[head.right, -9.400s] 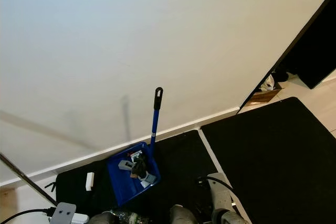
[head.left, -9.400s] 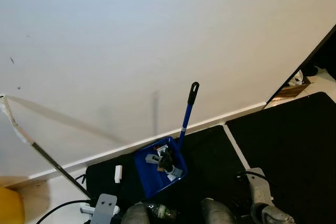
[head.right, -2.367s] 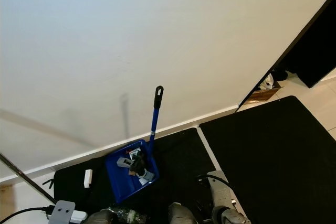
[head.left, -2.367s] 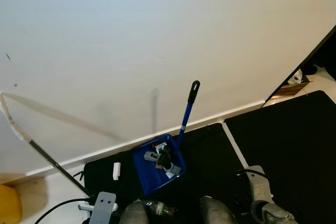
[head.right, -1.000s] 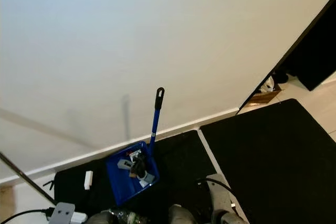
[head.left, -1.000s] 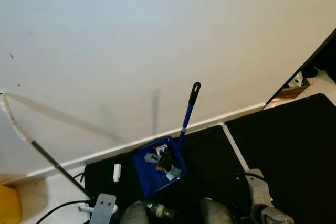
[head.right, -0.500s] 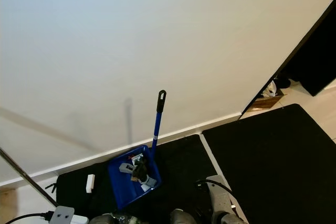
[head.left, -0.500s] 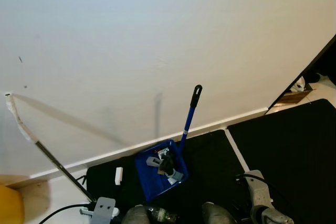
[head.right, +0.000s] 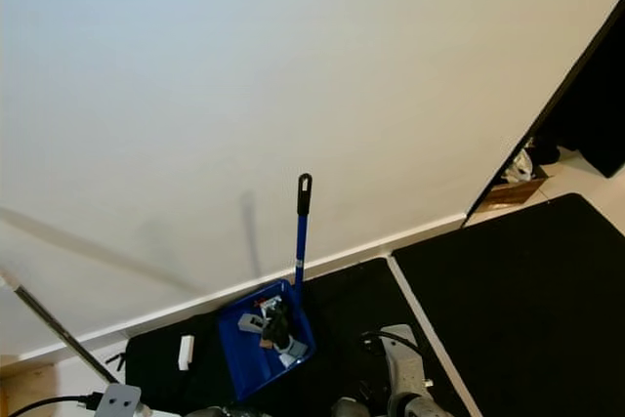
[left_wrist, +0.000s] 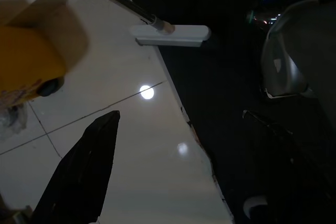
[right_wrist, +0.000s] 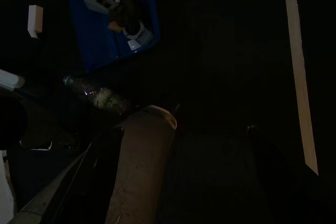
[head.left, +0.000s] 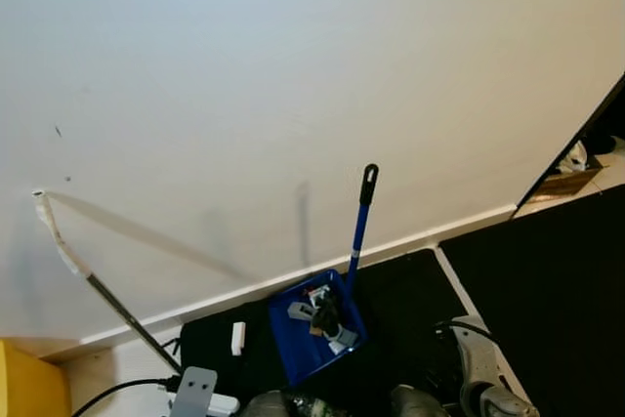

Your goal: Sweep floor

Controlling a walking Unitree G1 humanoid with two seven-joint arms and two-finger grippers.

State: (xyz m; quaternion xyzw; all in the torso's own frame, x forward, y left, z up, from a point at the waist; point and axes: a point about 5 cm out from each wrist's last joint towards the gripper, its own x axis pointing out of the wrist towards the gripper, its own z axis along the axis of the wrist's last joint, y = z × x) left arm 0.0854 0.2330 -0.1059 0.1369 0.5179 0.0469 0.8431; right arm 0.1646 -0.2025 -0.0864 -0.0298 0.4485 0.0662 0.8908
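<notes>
I'm looking down at the blue dustpan [head.left: 314, 327], which sits on the black mat [head.left: 400, 305] close to the mat's far edge by the wall. Its long handle [head.left: 358, 224] stands up and leans toward the wall, which I judge keeps it within easy reach. It holds a heap of small bits of debris [head.left: 319, 314], so some sweeping looks done. A plastic bottle [right_wrist: 100, 97] lies on the mat near the robot's feet, outside the pan. A second long pole [head.left: 103, 291] slants against the wall off the mat's left corner, likely the broom. The left gripper [left_wrist: 79, 174] hangs over pale tile; I cannot tell whether either gripper is open or closed, and I see nothing held.
</notes>
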